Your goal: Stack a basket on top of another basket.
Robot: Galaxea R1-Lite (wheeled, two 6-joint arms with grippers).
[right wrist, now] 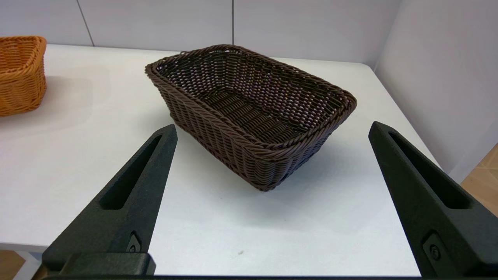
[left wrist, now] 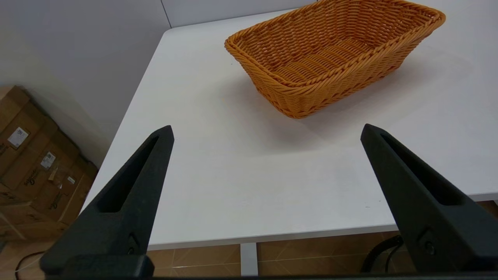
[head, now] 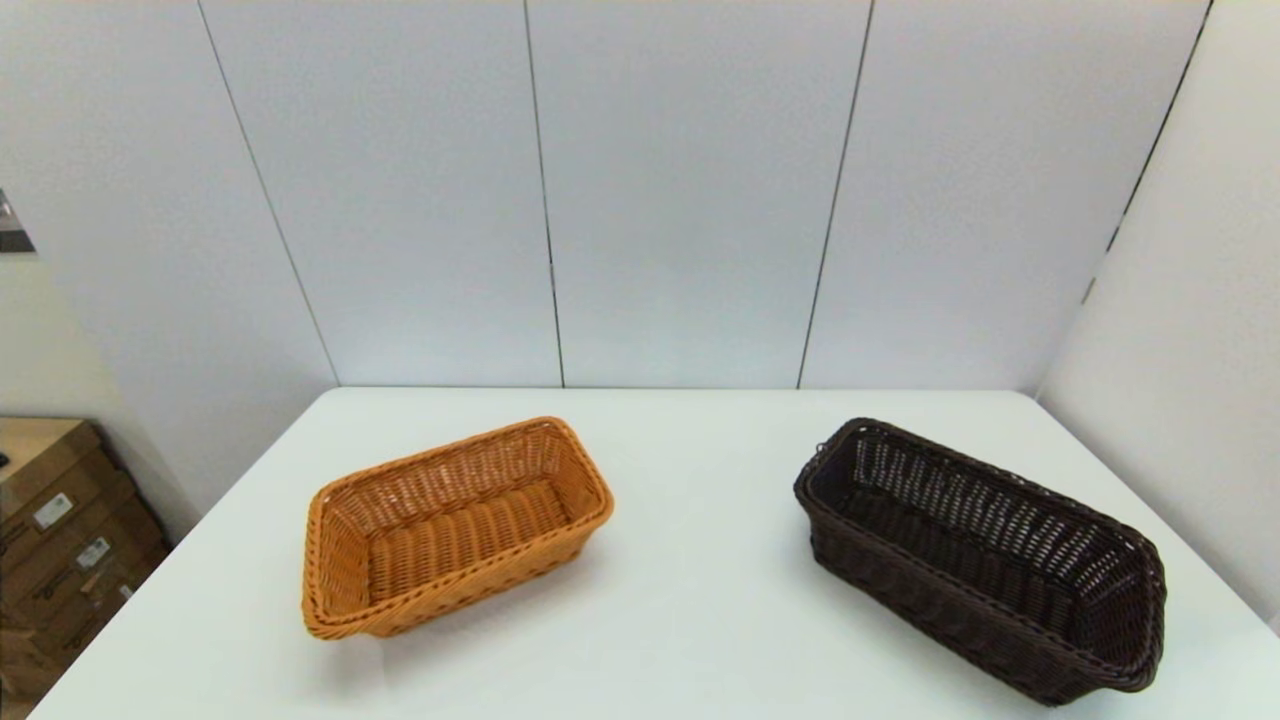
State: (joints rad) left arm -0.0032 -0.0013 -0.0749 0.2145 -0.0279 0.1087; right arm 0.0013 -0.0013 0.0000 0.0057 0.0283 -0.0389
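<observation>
Filling the lower half of the head view is the broad white rectangular counter [head: 690,600], with pale wall panels behind it and brown cardboard boxes [head: 60,540] on the floor at the lower left edge of the frame. On the counter sit two baskets, well apart and both upright. The dark brown rectangular woven wicker basket [head: 985,560] lies at the lower right of the head view, set at an angle, near the counter's right edge. The orange-tan rectangular woven wicker basket [head: 455,525] sits left of centre, also angled.

Neither arm shows in the head view. In its wrist view the right gripper [right wrist: 272,130] hangs short of the dark basket with its fingers spread wide and nothing between them; the left gripper [left wrist: 266,130] is likewise wide open and empty, held back near the counter's front edge, facing the orange-tan basket.

The dark basket looks light and fairly stiff, with open-weave sides that may flex a little. Its braided rim [right wrist: 249,144] seems the best hold: pinch one wall at the middle of a long side, so it lifts level. Nothing is stacked yet.
</observation>
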